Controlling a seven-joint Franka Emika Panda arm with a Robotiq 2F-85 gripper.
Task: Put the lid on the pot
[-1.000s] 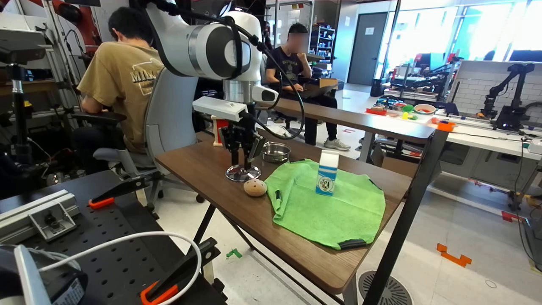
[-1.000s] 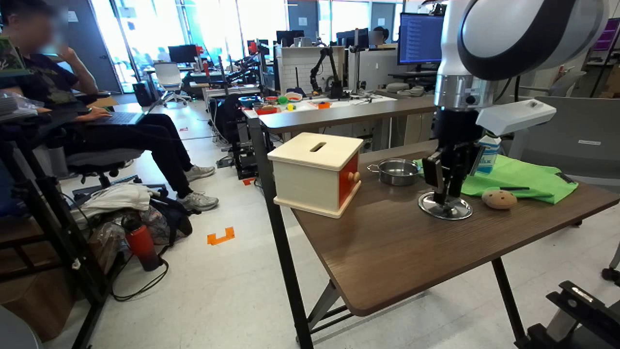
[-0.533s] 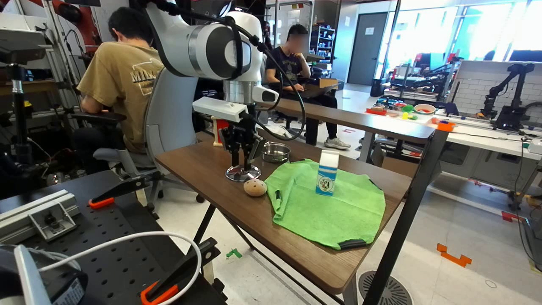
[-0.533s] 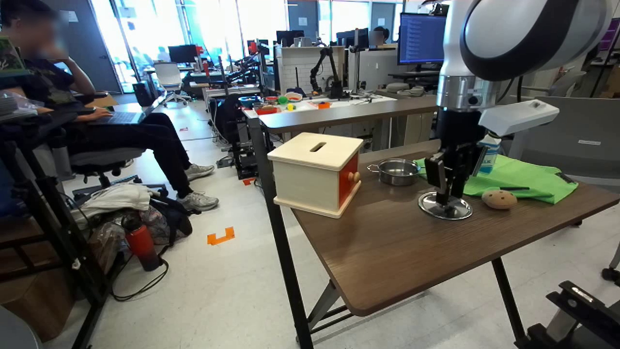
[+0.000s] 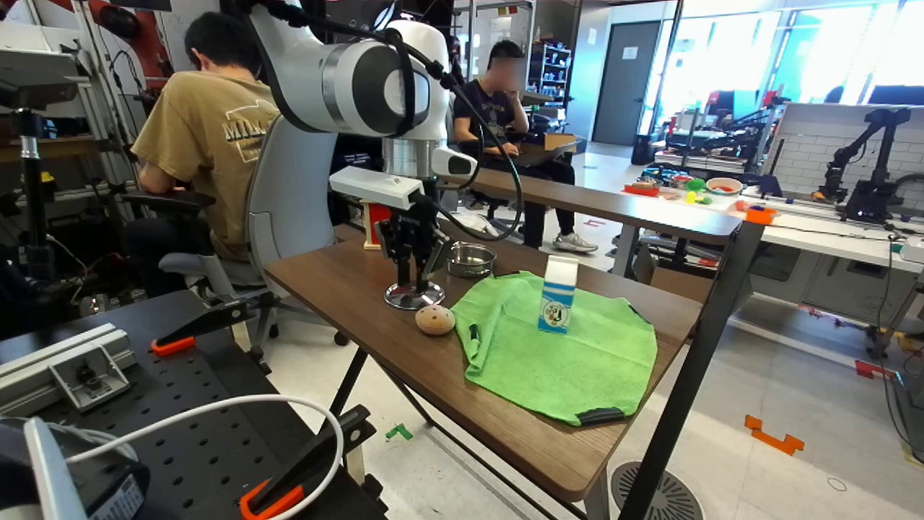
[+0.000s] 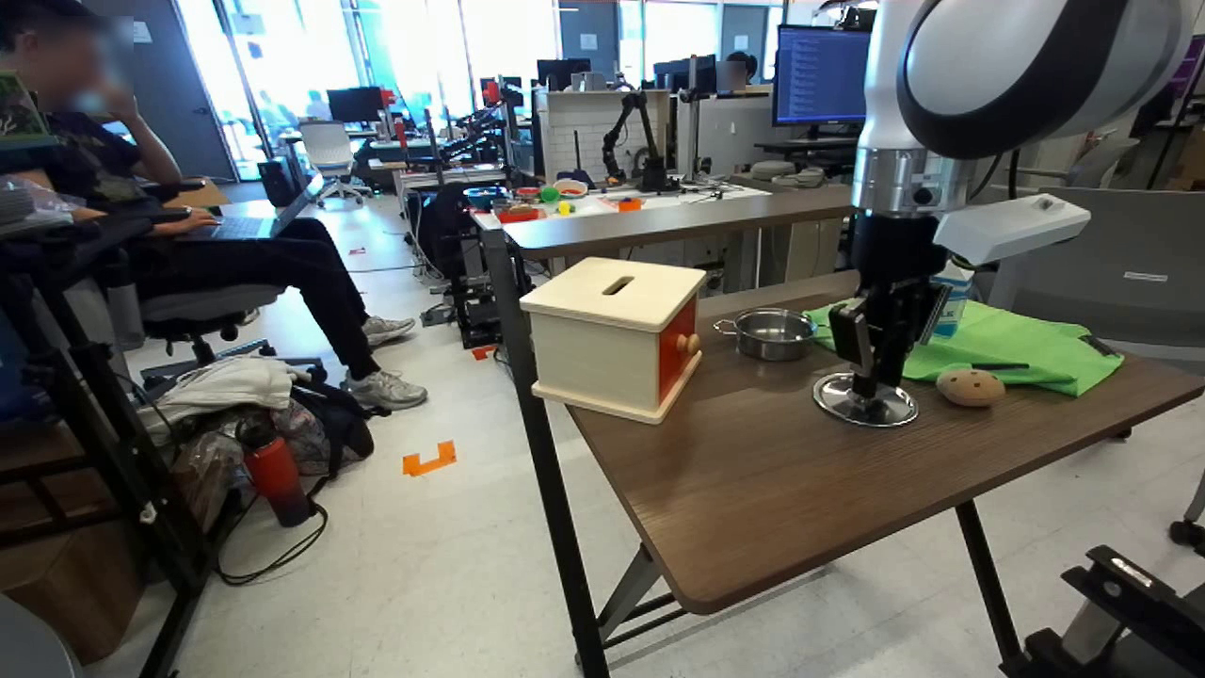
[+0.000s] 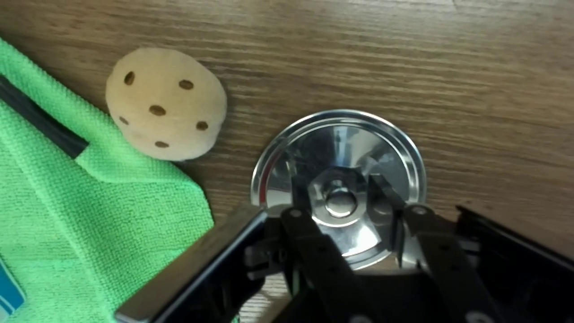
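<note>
Lid [image 7: 345, 143] lies flat on the desk [image 6: 753, 499], the pincer [image 7: 339, 192] spread around its knob [image 7: 341, 202], a gap each side. A strip of desk parts the rim [image 7: 343, 113] from the tan lump [image 7: 168, 96]; the pot [image 6: 774, 349] stands apart.

Bright windows [image 5: 729, 47], a grey door [image 5: 626, 83], pale floor [image 6: 452, 556], a grey chair [image 5: 292, 188] near the wood-grained table [image 6: 753, 508].

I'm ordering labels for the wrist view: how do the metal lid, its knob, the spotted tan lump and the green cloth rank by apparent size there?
1. Green cloth, though cut off by the frame
2. Metal lid
3. Spotted tan lump, clearly narrower than the lid
4. Knob, by far the smallest
</note>
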